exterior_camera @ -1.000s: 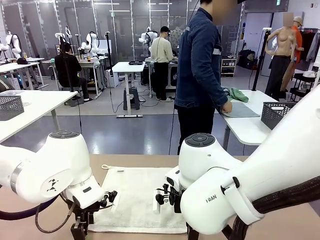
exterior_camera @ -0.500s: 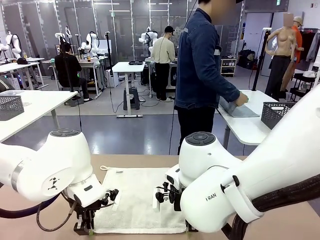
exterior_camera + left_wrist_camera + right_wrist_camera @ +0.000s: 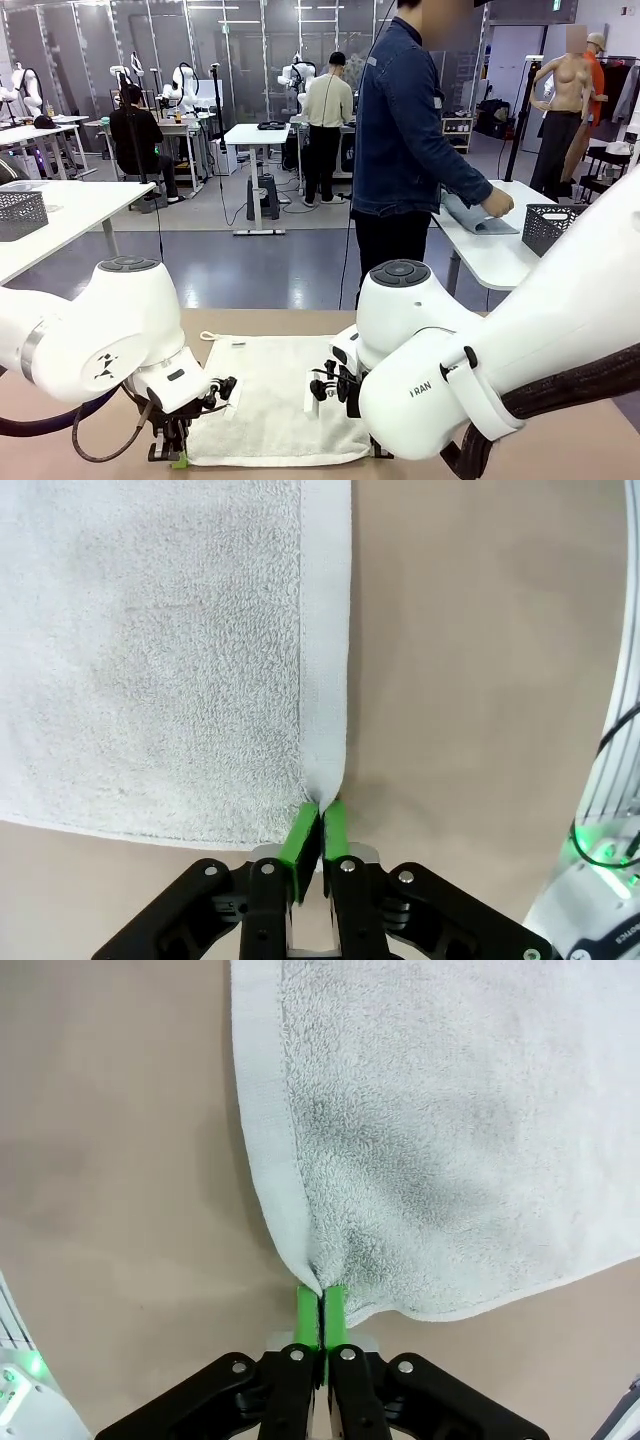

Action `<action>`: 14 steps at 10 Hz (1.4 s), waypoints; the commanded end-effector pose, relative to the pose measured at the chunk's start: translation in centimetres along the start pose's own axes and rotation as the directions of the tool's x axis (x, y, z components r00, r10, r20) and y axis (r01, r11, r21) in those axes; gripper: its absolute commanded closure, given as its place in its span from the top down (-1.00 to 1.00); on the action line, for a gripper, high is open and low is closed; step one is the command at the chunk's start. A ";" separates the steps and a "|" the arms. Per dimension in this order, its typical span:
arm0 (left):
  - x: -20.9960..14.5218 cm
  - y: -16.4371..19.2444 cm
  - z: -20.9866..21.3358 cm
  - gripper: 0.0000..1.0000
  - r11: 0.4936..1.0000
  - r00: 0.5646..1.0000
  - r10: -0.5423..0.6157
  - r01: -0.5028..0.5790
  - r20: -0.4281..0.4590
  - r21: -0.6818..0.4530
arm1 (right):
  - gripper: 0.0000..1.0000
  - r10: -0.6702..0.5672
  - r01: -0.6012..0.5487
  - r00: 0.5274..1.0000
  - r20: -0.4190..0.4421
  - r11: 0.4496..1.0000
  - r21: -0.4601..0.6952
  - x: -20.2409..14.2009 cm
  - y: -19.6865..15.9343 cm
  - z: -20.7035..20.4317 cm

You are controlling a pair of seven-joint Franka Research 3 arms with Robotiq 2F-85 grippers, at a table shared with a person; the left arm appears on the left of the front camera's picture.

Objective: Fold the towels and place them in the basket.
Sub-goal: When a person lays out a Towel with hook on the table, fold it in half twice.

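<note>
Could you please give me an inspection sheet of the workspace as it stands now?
Surface: tan table, with the towel spread on it.
Job's things: off-white towel lies flat and unfolded, loop at its far left corner.
Clutter: nothing seen.
Grippers: left gripper and right gripper are each shut on a near corner of the towel.
Cables: black cable hangs under the left arm, off the towel.
Surroundings: person at a white side table, handling a grey-blue cloth.

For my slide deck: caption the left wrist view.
Left hand pinched shut on a corner of the off-white towel lying flat on the tan table.
</note>
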State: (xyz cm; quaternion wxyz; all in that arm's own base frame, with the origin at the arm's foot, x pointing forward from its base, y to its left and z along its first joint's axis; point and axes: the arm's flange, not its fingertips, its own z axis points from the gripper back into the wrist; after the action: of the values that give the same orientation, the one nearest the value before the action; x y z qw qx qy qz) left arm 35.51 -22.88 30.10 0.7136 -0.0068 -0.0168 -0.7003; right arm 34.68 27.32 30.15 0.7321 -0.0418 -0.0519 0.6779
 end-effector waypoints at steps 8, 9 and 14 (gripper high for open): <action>-0.1 -5.4 12.1 -0.99 1.000 0.995 0.020 -0.020 0.094 0.006 | -1.00 0.037 -0.037 0.999 0.027 0.999 -0.005 0.5 2.2 11.0; -0.2 -6.2 13.5 -0.99 1.000 0.994 0.027 -0.028 0.107 0.014 | -1.00 0.041 -0.040 0.999 0.031 0.999 -0.005 0.5 2.9 12.3; 0.7 -0.5 14.9 -0.99 0.996 0.993 0.090 -0.092 0.074 0.020 | -1.00 0.040 -0.040 0.999 0.033 0.999 -0.006 2.1 -4.6 13.3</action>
State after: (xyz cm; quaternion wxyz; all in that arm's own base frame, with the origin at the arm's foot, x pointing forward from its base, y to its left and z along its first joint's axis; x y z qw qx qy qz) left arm 32.56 -22.37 44.96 0.7309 -0.0329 -0.0639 -0.6787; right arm 34.65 28.38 44.51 0.7250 -0.0397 -0.0855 0.6823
